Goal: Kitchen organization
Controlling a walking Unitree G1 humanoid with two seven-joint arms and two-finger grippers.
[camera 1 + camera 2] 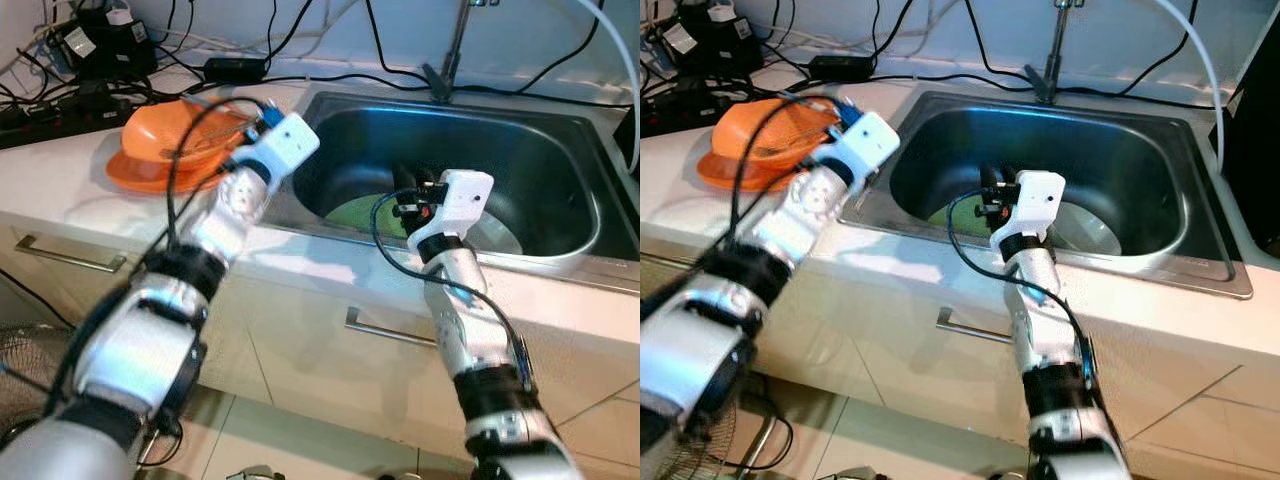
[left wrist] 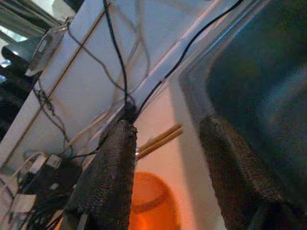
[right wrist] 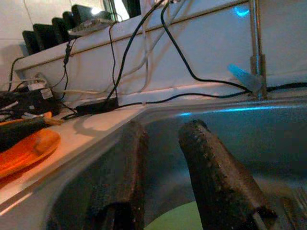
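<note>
A stack of orange bowls [image 1: 150, 150] sits on the white counter left of the steel sink [image 1: 560, 190], with wooden chopsticks [image 2: 158, 141] lying across it. My left gripper [image 2: 167, 123] hovers over the counter between the bowls and the sink's left rim, open, holding nothing; the chopsticks show beyond the gap between its fingers. My right gripper [image 1: 405, 188] is held about level over the sink, well above a green plate [image 1: 360, 212] on the sink floor. It is open and holds nothing, the plate's edge [image 3: 177, 218] lying below its fingers.
A silvery round dish [image 1: 497, 237] lies on the sink floor right of the green plate. The faucet [image 1: 452, 50] rises behind the sink. Black cables and power adapters [image 1: 100, 45] crowd the back of the counter. Drawer handles [image 1: 385, 330] run along the cabinet front.
</note>
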